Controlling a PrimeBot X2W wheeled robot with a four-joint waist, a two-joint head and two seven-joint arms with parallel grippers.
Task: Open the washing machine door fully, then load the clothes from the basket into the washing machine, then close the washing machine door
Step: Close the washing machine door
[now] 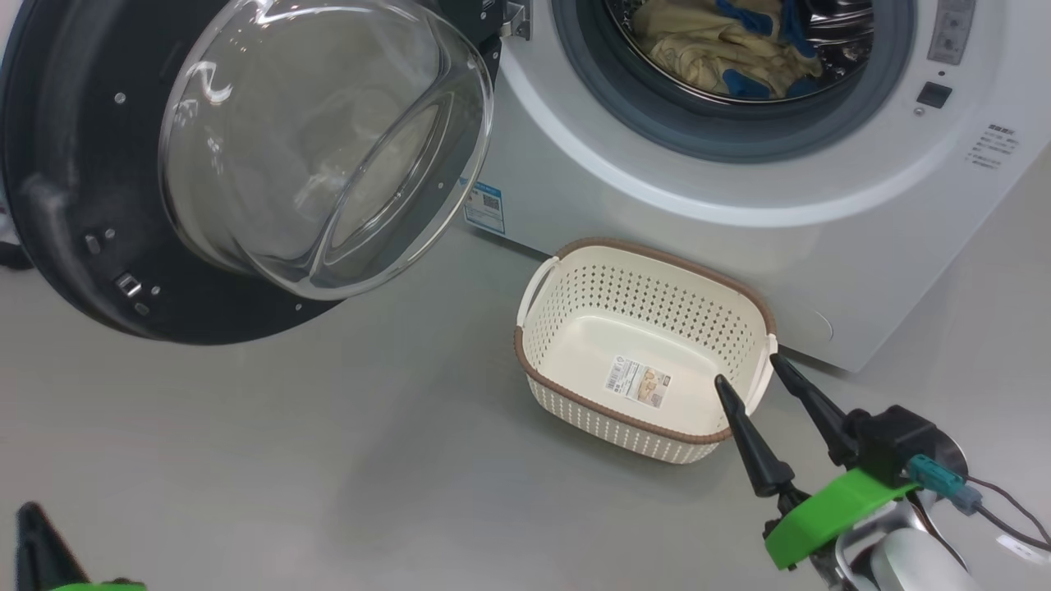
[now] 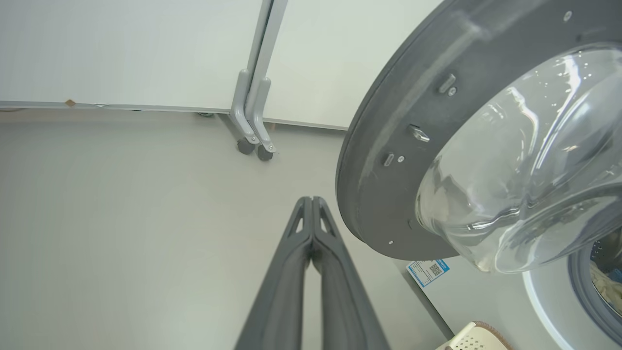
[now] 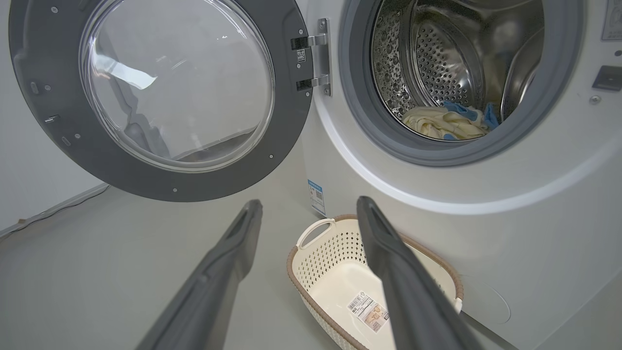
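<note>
Right gripper point(image 1: 747, 369) hovered spread above the basket point(image 1: 640, 250); left gripper point(image 2: 311, 199), pressed together, hung beside the washing machine door point(image 2: 379, 194).

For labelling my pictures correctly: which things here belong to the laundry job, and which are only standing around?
Belong to the job:
- washing machine
- door, wide open
- clothes, inside the machine
- basket, empty

Only standing around:
- white panels
- wheeled feet under them
</note>
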